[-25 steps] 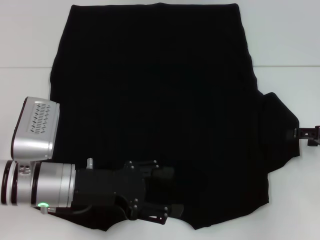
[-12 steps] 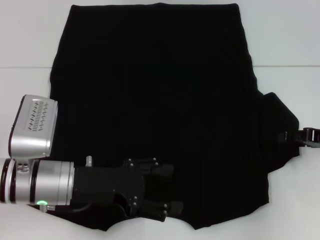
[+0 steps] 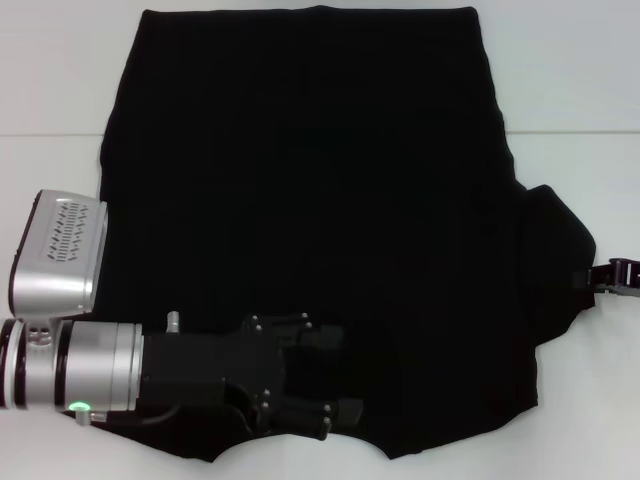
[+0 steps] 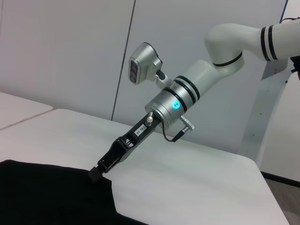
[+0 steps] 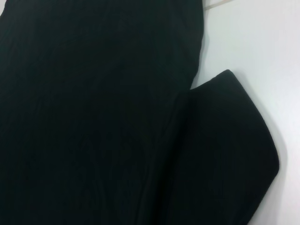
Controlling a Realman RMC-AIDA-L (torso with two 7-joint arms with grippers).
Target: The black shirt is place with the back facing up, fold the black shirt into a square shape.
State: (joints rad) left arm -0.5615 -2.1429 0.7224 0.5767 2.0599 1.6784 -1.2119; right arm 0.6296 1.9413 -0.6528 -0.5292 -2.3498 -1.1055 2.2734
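Observation:
The black shirt [image 3: 310, 200] lies spread flat over most of the white table, and its right sleeve [image 3: 555, 260] sticks out to the right. My left gripper [image 3: 325, 378] is low over the shirt's near edge. It is open, with no fabric between its fingers. My right gripper [image 3: 598, 277] sits at the tip of the right sleeve. In the left wrist view it [image 4: 97, 173] is half open and closing on the sleeve's corner. The right wrist view shows the shirt body [image 5: 93, 117], the sleeve [image 5: 229, 154] and some bare table.
Bare white table [image 3: 580, 90] shows as a narrow margin to the right, the left and along the near edge. A seam line [image 3: 570, 133] crosses the table behind the shirt. A pale wall [image 4: 70, 56] rises behind the table.
My left arm has risen slightly and its fingers have stayed open. The right gripper has moved slightly down and to the right along the sleeve tip.

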